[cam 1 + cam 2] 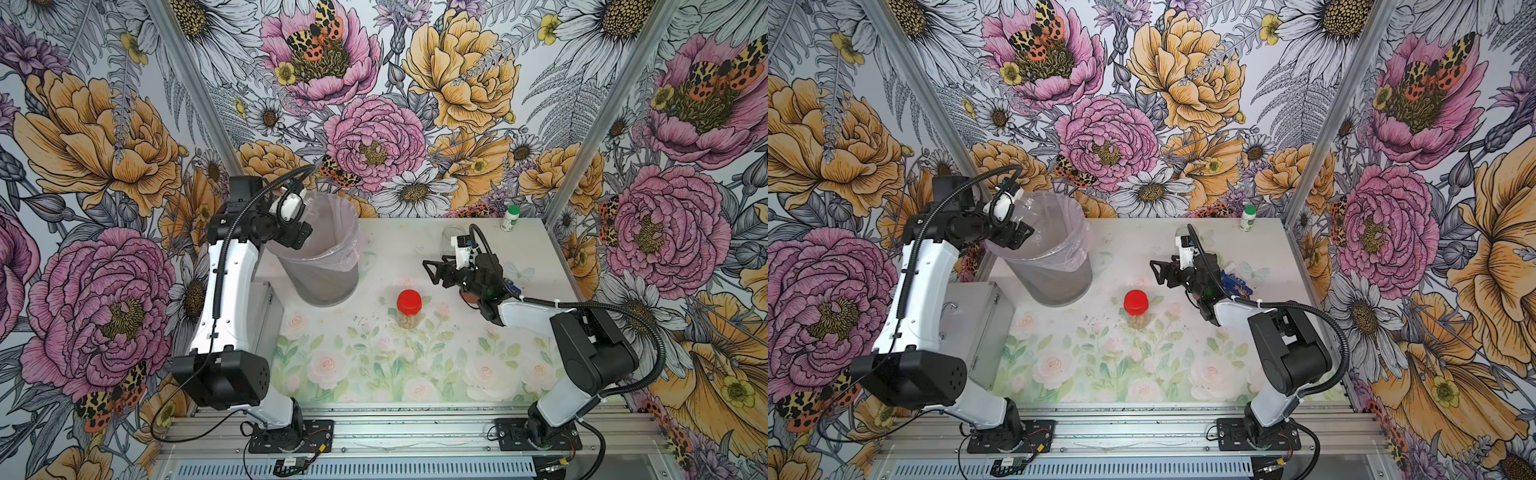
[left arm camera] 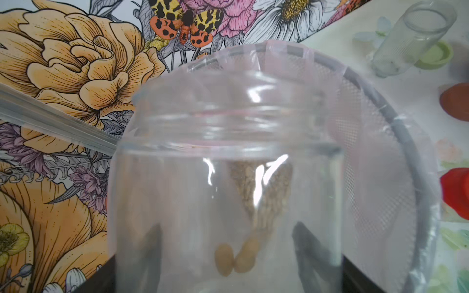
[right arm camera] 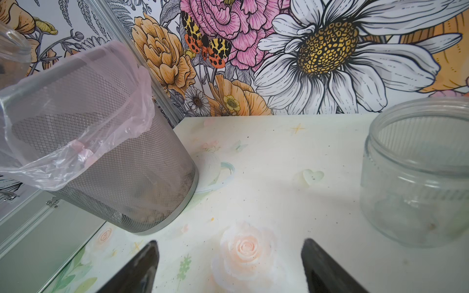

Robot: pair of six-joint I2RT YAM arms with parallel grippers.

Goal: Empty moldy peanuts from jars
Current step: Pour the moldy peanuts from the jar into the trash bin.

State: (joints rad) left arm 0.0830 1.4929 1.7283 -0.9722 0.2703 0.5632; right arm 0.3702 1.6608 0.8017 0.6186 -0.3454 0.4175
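Three jars (image 1: pixel 409 308) (one capped in red, two uncapped); two loose lids, green (image 2: pixel 437 55) and brown (image 2: pixel 454 101); one lined mesh bin (image 1: pixel 328 270); one white bottle (image 1: pixel 510 220); two peanuts (image 2: pixel 224 258) countable in an uncapped jar.

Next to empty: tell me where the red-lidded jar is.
In both top views the red-lidded jar stands upright mid-table, between the lined bin and the right gripper, touching neither.

arms (image 1: pixel 232 291): white shells | joints (image 1: pixel 224 378): black | cables (image 1: pixel 221 257): black corrugated | bases (image 1: pixel 320 432): black plates
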